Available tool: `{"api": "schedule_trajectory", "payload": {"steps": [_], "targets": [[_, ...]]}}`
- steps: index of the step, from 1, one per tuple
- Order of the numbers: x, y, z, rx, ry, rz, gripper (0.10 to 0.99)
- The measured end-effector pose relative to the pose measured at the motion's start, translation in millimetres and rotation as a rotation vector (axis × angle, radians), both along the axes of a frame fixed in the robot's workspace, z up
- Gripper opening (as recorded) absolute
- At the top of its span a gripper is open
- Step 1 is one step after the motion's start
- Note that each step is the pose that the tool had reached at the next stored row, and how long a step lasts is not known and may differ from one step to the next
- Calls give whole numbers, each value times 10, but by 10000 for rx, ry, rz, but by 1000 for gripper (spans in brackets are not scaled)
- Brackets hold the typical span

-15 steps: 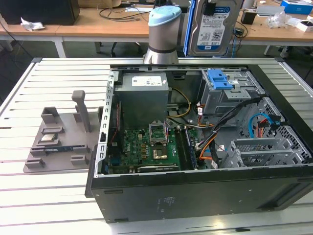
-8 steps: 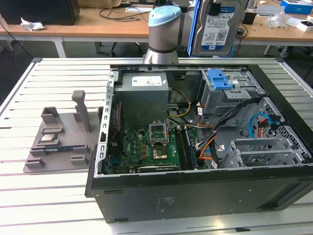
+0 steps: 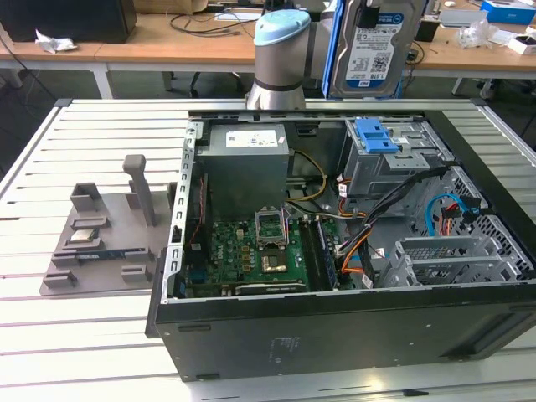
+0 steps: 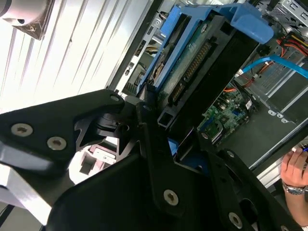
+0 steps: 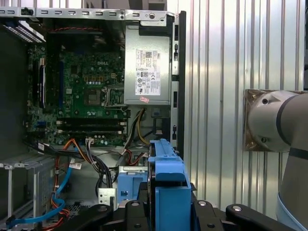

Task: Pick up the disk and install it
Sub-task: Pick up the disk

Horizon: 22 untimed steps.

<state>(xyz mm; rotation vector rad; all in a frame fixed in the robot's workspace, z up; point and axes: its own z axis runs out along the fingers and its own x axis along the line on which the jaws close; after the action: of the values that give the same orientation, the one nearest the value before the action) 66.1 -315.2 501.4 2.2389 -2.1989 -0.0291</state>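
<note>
disk gripped in hand, upright, over open PC case

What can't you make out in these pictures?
Exterior view: the silver hard drive in blue plastic rails is cut off by the upper edge.
First wrist view: the black robot hand grips the drive edge-on, so its label is hidden.
Second wrist view: a person's hand is cut off by the picture's edge.

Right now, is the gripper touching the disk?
Touching. In the first wrist view the gripper has its jaws against both sides of the disk, with no gap. The exterior view shows the disk held up above the case.
</note>
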Motion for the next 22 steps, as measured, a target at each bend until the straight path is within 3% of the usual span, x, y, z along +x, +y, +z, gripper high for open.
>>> {"api": "schedule_trajectory", "payload": {"steps": [3,4,6,11,22], "targets": [[0,-62,0,0,0,0,365],[0,-150,-1,-5,1,0,365],[0,-205,0,-13,0,-1,365],[0,-252,-1,-16,0,0,365],[0,-415,-3,-36,1,0,365]]}}
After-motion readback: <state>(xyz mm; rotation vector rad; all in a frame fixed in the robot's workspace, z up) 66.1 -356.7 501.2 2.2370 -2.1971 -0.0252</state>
